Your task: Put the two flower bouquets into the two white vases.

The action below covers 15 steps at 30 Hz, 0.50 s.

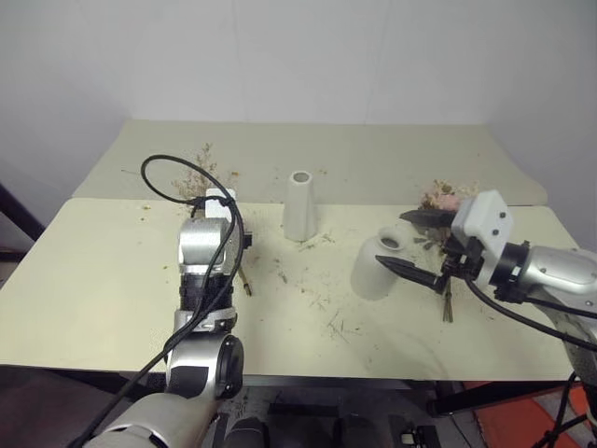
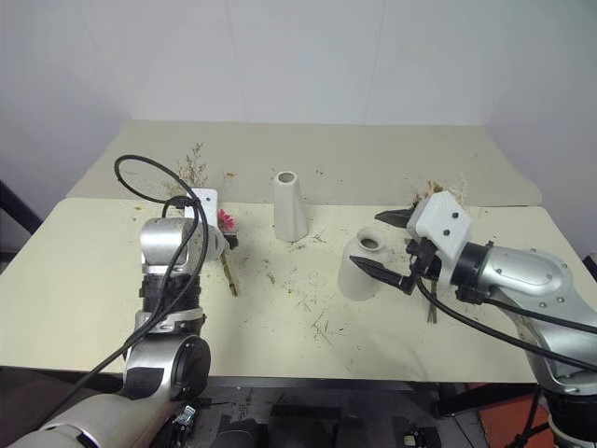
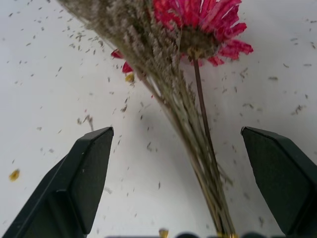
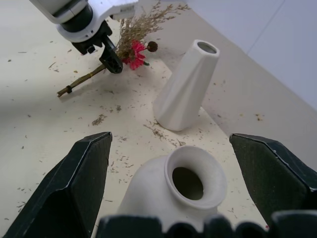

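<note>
The daisy bouquet [image 3: 198, 124], with its bright pink daisy [image 2: 225, 221] and tan dried grass, lies on the table at the left. My left gripper [image 3: 176, 131] hovers just over it, open, with the stems running between the fingers and not gripped. The tall slim white vase [image 1: 299, 205] stands mid-table. Right of it is the short rounded vase [image 4: 173, 193], with my open right gripper [image 4: 171, 139] held above it from the right without touching. The rose bouquet [image 1: 438, 198] lies behind the right gripper, mostly hidden, its stems [image 1: 448, 303] pointing toward the front edge.
Bits of dried grass and petals litter the cream table [image 1: 93, 289]. A second table [image 1: 373, 149] adjoins at the back, against a white wall. A black cable [image 1: 177, 182] loops above my left wrist.
</note>
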Each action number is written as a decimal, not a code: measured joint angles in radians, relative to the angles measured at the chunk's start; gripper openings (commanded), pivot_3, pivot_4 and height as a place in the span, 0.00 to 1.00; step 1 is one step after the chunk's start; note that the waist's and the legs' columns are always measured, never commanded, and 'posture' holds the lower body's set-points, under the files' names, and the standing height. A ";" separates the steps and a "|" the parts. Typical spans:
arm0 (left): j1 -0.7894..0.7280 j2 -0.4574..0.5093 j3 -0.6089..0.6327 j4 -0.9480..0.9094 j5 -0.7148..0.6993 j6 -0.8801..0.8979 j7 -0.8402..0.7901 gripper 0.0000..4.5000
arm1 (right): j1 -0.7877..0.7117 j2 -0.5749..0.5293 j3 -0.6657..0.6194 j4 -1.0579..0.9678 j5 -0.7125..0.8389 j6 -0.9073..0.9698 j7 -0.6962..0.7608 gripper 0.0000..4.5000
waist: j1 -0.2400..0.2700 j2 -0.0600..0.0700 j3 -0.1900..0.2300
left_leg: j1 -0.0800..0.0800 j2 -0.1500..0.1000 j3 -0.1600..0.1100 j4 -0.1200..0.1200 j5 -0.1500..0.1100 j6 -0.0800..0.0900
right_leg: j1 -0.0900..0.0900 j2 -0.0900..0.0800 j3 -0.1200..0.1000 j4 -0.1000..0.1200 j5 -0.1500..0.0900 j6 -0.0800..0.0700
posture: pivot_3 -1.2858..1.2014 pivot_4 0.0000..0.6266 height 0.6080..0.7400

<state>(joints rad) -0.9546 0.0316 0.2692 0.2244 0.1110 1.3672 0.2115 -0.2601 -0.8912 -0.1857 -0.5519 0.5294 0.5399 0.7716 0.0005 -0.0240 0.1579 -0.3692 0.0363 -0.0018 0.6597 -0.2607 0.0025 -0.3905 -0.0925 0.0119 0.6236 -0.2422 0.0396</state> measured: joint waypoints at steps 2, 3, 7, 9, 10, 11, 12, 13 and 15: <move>-0.021 0.002 0.026 0.057 -0.008 -0.047 0.007 1.00 | 0.013 0.000 -0.013 -0.013 0.004 0.013 -0.010 0.99 | -0.001 0.000 0.000 | 0.000 0.000 0.000 0.000 0.000 0.000 | 0.000 0.000 0.000 0.000 0.000 0.000 | 0.52 0.24 1.00; -0.025 0.004 0.035 0.077 -0.019 -0.074 0.007 1.00 | 0.016 0.000 -0.022 -0.018 0.004 0.017 -0.013 0.99 | -0.002 0.000 0.000 | 0.000 0.000 0.000 0.000 0.000 0.000 | 0.000 0.000 0.000 0.000 0.000 0.000 | 0.52 0.24 1.00; -0.042 0.014 0.082 0.161 -0.055 -0.143 0.007 0.80 | 0.043 -0.002 -0.038 -0.040 0.004 0.033 -0.019 1.00 | -0.001 0.000 0.000 | 0.000 0.000 0.000 0.000 0.000 0.000 | 0.000 0.000 0.000 0.000 0.000 0.000 | 0.52 0.24 1.00; -0.045 0.024 0.087 0.185 -0.061 -0.165 0.016 0.66 | 0.050 -0.003 -0.039 -0.044 0.004 0.038 -0.019 1.00 | -0.001 0.000 0.000 | 0.000 0.000 0.000 0.000 0.000 0.000 | 0.000 0.000 0.000 0.000 0.000 0.000 | 0.52 0.24 1.00; -0.047 0.026 0.091 0.189 -0.064 -0.170 0.020 0.58 | 0.051 -0.003 -0.041 -0.047 0.004 0.040 -0.019 1.00 | -0.001 0.000 0.000 | 0.000 0.000 0.000 0.000 0.000 0.000 | 0.000 0.000 0.000 0.000 0.000 0.000 | 0.52 0.24 1.00; -0.051 0.027 0.095 0.193 -0.069 -0.173 0.025 0.51 | 0.051 -0.003 -0.044 -0.049 0.004 0.040 -0.019 1.00 | 0.000 0.000 0.000 | 0.000 0.000 0.000 0.000 0.000 0.000 | 0.000 0.000 0.000 0.000 0.000 0.000 | 0.52 0.24 1.00; -0.054 0.029 0.100 0.199 -0.074 -0.177 0.030 0.43 | 0.051 -0.003 -0.046 -0.050 0.004 0.041 -0.019 1.00 | 0.000 0.000 0.000 | 0.000 0.000 0.000 0.000 0.000 0.000 | 0.000 0.000 0.000 0.000 0.000 0.000 | 0.52 0.24 1.00; -0.055 0.032 0.101 0.201 -0.075 -0.184 0.034 0.36 | 0.051 -0.003 -0.049 -0.050 0.004 0.043 -0.019 1.00 | 0.000 0.000 0.000 | 0.000 0.000 0.000 0.000 0.000 0.000 | 0.000 0.000 0.000 0.000 0.000 0.000 | 0.52 0.24 1.00; -0.055 0.033 0.104 0.203 -0.076 -0.189 0.040 0.22 | 0.052 -0.003 -0.055 -0.050 0.004 0.044 -0.019 1.00 | 0.000 0.000 0.000 | 0.000 0.000 0.000 0.000 0.000 0.000 | 0.000 0.000 0.000 0.000 0.000 0.000 | 0.52 0.24 1.00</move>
<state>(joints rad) -1.0096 0.0647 0.3729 0.4271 0.0346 1.1783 0.2512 -0.2078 -0.8942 -0.2407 -0.6023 0.5339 0.5841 0.7528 0.0003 -0.0241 0.1579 -0.3692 0.0361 -0.0019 0.6594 -0.2606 0.0023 -0.3905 -0.0926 0.0117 0.6237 -0.2422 0.0400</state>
